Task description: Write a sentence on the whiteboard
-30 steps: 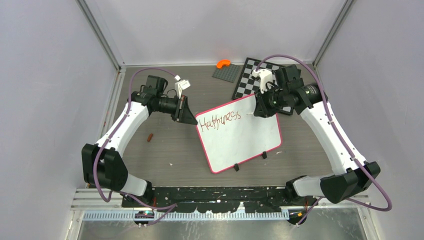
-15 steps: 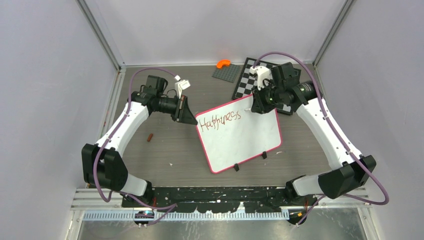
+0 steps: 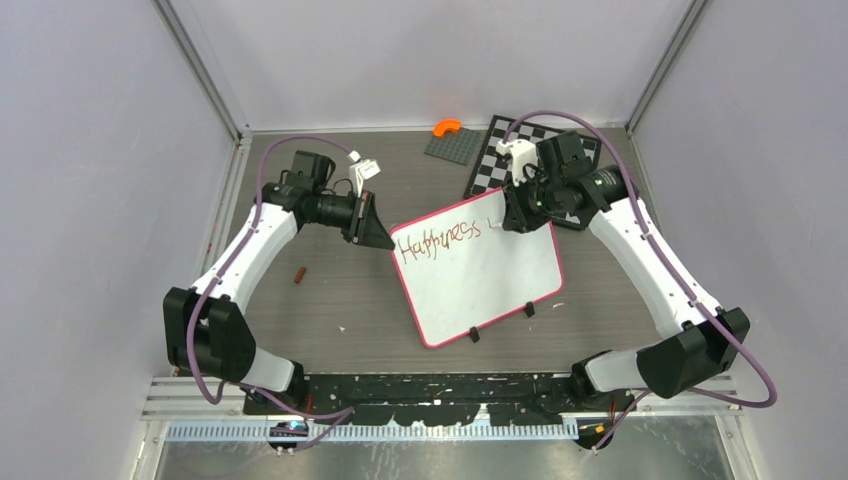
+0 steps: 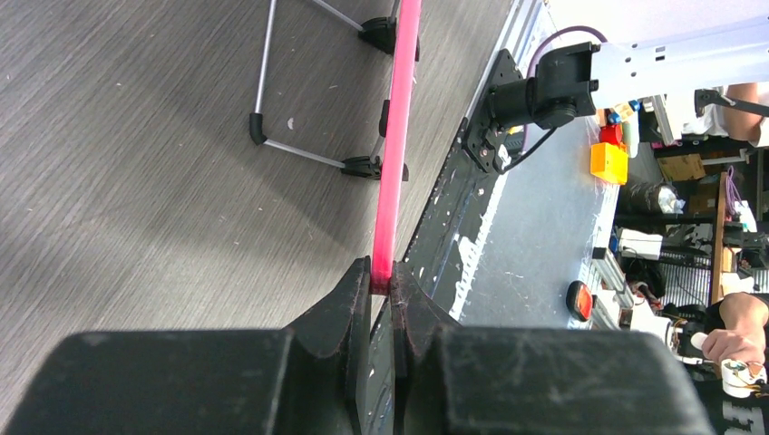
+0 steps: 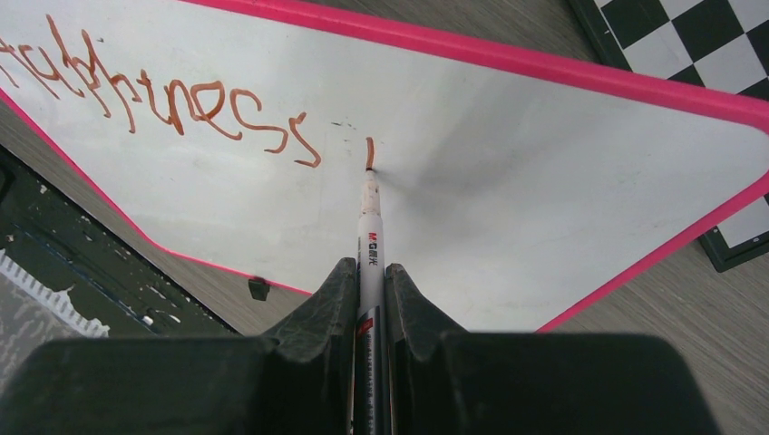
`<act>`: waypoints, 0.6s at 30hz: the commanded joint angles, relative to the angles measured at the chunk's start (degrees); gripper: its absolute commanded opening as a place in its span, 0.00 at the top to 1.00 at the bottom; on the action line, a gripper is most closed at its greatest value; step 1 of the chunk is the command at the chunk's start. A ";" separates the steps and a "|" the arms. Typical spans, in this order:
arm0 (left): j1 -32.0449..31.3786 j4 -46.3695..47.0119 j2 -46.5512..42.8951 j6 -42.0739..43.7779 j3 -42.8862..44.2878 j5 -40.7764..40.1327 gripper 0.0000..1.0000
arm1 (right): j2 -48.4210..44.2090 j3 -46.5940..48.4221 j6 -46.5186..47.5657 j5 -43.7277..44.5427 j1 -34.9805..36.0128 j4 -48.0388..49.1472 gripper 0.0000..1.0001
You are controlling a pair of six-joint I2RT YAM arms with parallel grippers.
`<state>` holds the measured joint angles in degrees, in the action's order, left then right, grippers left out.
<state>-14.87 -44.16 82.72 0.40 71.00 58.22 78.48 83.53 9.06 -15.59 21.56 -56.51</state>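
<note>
The whiteboard (image 3: pixel 490 280) with its pink-red frame stands tilted mid-table; it also fills the right wrist view (image 5: pixel 508 181). The sentence (image 3: pixel 438 240) reads "Happiness" in red-brown along the top, with one short new stroke (image 5: pixel 370 152) after it. My left gripper (image 3: pixel 385 238) is shut on the board's top left corner, its jaws pinching the pink frame (image 4: pixel 396 136) edge-on in the left wrist view. My right gripper (image 3: pixel 512 220) is shut on a white marker (image 5: pixel 370 245), whose tip touches the board at the foot of the new stroke.
A black-and-white chessboard (image 3: pixel 500 160) lies behind the whiteboard's top right corner. A grey plate (image 3: pixel 450 148) with an orange piece (image 3: pixel 446 127) sits at the back. A small brown object (image 3: pixel 299 273) lies left of the board. The board's wire stand (image 4: pixel 299 149) rests on the table.
The right gripper has moved a little left and forward along the board's top edge, and the marker has drawn a short vertical stroke after "Happiness". The left arm has not moved.
</note>
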 commanded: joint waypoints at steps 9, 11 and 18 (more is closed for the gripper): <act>-0.18 0.13 -0.71 -0.58 0.72 2.32 1.00 | -1.11 5.05 -0.44 0.70 1.51 -0.95 1.00; -0.16 0.13 -0.76 -0.58 0.72 2.41 1.00 | -0.96 6.62 -0.58 0.73 1.53 -1.06 1.00; -0.16 0.23 -0.82 -0.58 0.80 2.43 1.00 | 0.25 7.18 -1.11 1.70 1.51 0.46 1.00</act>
<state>-14.90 -44.36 82.70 0.43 71.00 58.26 78.26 88.88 8.71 -15.03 22.76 -57.47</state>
